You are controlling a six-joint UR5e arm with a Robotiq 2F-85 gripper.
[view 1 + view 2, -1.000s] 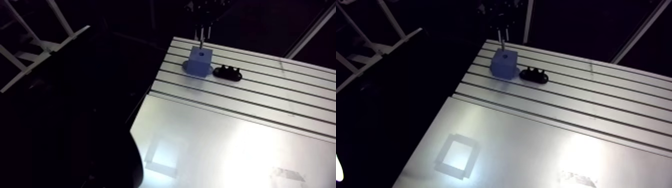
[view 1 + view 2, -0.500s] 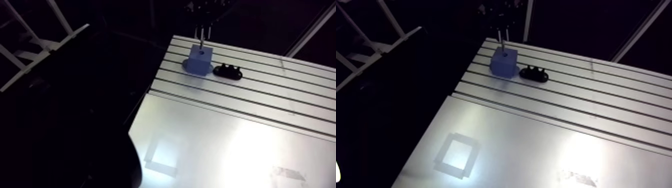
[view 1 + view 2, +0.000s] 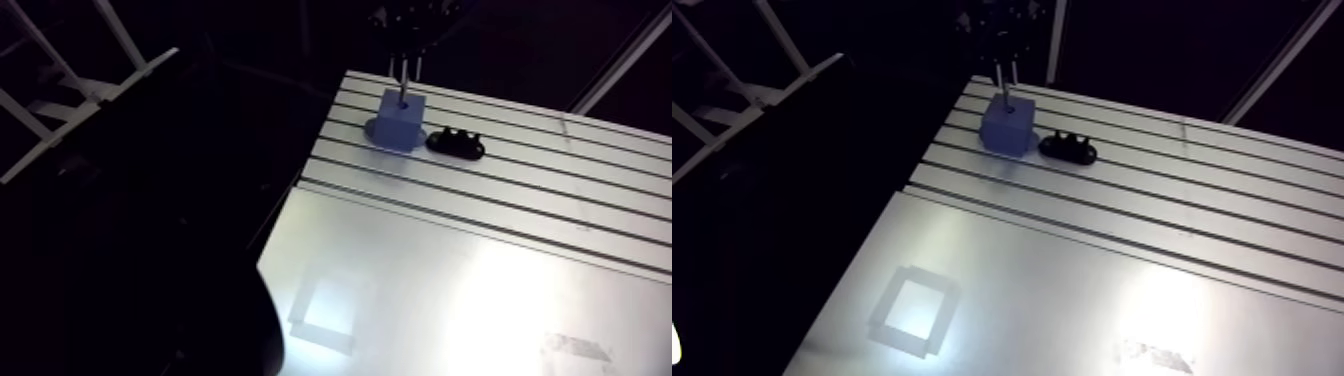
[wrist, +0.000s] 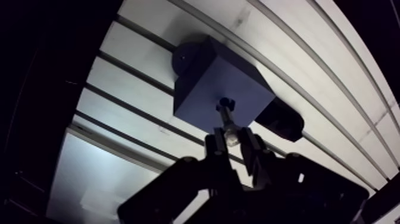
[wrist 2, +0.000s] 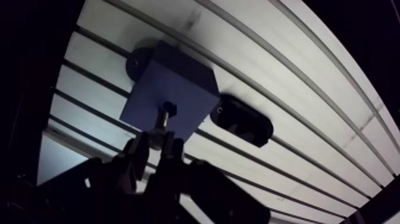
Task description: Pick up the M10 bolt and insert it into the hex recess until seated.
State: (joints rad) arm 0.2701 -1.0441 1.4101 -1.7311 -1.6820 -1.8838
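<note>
robotics lab test bench.
slotted aluminium table (image 3: 1152, 250) fills the right of the arm view; blue fixture block (image 3: 1007, 127) and black holder (image 3: 1069, 150) sit on its slots at upper centre, a taped square outline (image 3: 912, 310) marked lower left.

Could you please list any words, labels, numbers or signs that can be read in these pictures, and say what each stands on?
None: no text can be read on the blue block, the bolt, the black holder, the gripper or the table.
</note>
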